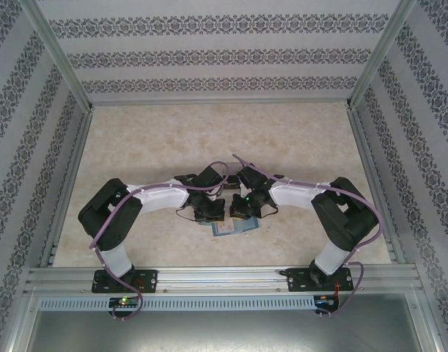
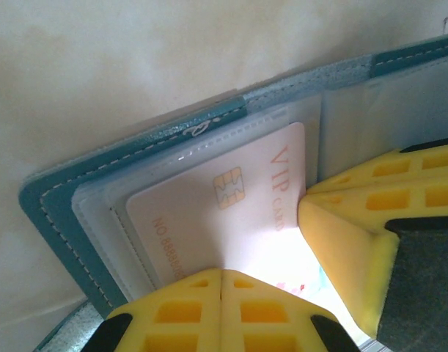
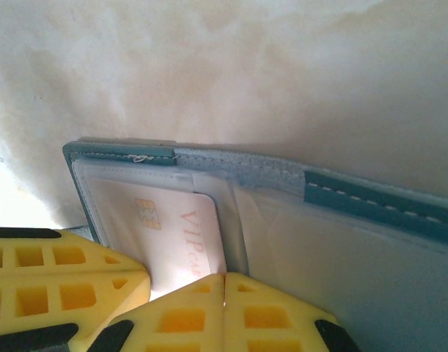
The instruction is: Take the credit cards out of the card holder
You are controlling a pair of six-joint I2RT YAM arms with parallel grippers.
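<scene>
The teal card holder [image 2: 55,213] lies open on the table, its pale inner pockets facing up, and it also shows between the two arms [image 1: 234,229]. A whitish credit card [image 2: 231,205] with a gold chip and "VIP CARD" lettering sits partly inside the clear pocket [image 3: 172,220]. My left gripper [image 2: 222,273] is shut, its yellow tips resting on the card's near part. My right gripper [image 3: 225,277] is shut too, its tips against the card's edge by the holder's fold [image 3: 370,194]. Nothing shows between either pair of jaws. Both grippers [image 1: 209,211] [image 1: 243,208] hang close together over the holder.
The beige marbled table [image 1: 224,139] stretches beyond the holder. Patterned walls and metal frame rails [image 1: 209,277] box in the workspace. The two wrists nearly touch above the holder.
</scene>
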